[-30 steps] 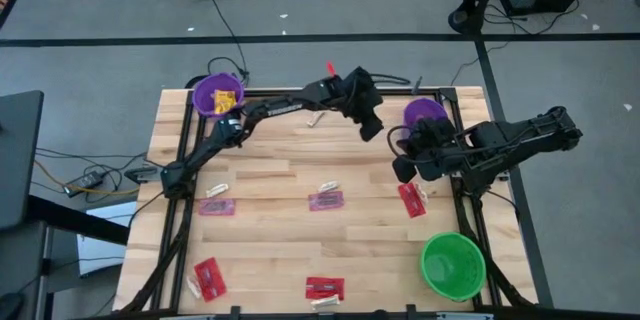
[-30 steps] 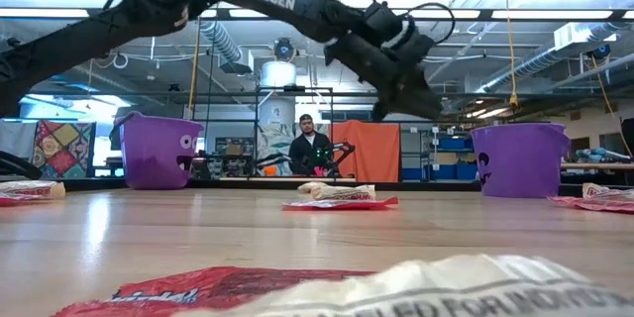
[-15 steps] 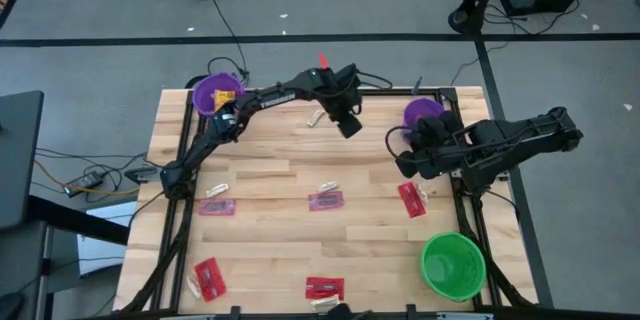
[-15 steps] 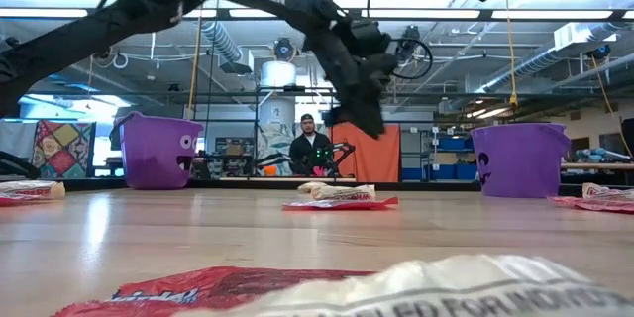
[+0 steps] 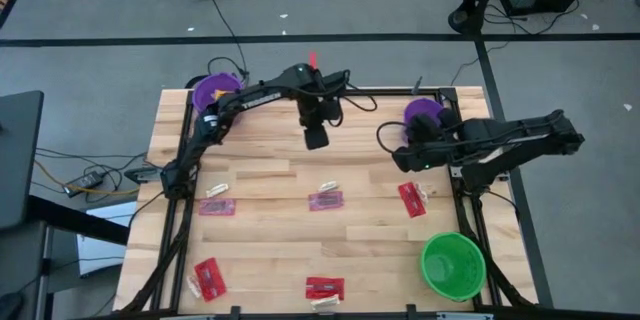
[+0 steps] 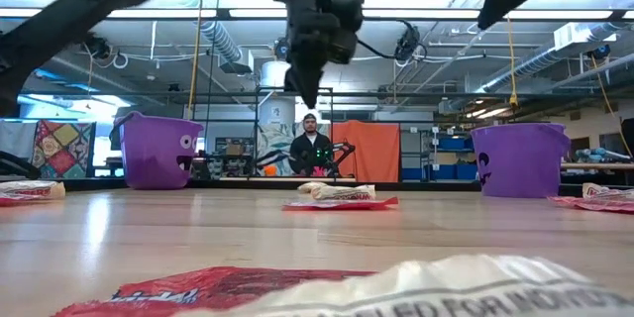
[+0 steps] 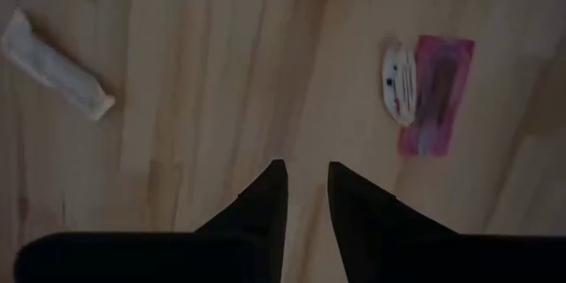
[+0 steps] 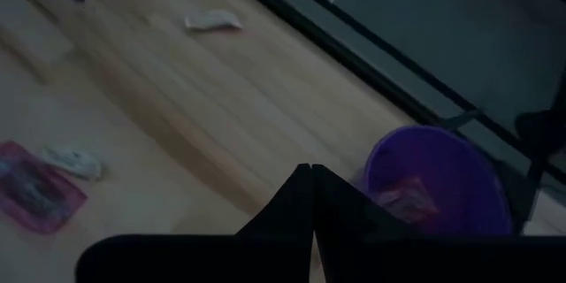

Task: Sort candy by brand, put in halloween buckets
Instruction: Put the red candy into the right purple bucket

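Your left gripper [image 5: 315, 140] hangs above the far middle of the pale wooden table [image 5: 270, 245], its fingers parted by a narrow gap and holding nothing. Well off to the right in the left wrist view lies the flat pink wrapped candy [image 7: 431, 95] with a separate small white wrapped piece along its long side, and off to the other side a small cream-tan wrapped piece [image 7: 57, 65]. Judging by the gripper's leftward sweep, the pink candy or the white piece beside it at the table's left is your likely target. Open the fingers wider before you descend, since the present gap looks too slim to straddle it, and come down with the fingers across its short side.

Your right gripper [image 5: 403, 157] waits near the right purple plastic bucket [image 5: 424, 112], fingers pressed together and empty; red wrappers already show inside that bucket. The left purple bucket [image 5: 214, 93] holds yellow ones, and the bright green bucket [image 5: 452, 266] stands at the near right corner, so 3 pails are in play.
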Robot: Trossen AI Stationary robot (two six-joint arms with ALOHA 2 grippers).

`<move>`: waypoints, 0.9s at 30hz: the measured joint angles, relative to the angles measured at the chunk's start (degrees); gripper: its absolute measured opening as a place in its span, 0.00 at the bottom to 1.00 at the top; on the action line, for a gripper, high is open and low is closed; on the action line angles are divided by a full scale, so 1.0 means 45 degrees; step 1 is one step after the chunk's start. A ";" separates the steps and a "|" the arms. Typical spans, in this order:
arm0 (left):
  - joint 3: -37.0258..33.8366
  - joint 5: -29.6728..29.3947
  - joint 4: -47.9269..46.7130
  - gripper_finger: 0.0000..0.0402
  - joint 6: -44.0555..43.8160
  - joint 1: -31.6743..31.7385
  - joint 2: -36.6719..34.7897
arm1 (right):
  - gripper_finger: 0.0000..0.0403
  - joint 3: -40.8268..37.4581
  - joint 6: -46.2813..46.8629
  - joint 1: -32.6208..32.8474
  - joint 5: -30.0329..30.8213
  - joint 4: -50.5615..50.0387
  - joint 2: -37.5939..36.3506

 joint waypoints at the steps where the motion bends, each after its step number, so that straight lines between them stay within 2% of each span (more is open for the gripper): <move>1: -0.0382 -0.0028 0.0146 0.22 -0.0001 -0.0027 -0.0347 | 0.05 -0.0118 0.0002 -0.0024 -0.0109 0.0081 0.0000; 6: -0.3291 -0.0369 0.1354 0.22 -0.0360 -0.0159 -0.2475 | 0.04 -0.0594 0.0063 -0.0021 -0.0162 0.0801 0.0000; 17: -1.2547 -0.0745 0.4883 0.22 -0.2804 -0.0624 -0.7864 | 0.04 -0.0765 -0.1364 -0.0338 -0.0072 0.2604 0.0007; 22: -1.5191 -0.0765 0.4967 0.22 -0.4029 -0.1079 -0.9409 | 0.04 -0.0765 -0.2285 -0.0867 0.0126 0.3860 0.0058; 27: -1.7443 -0.0732 0.4960 0.22 -0.4289 -0.2118 -1.0444 | 0.05 -0.0765 -0.3102 -0.1237 -0.0223 0.4984 0.0058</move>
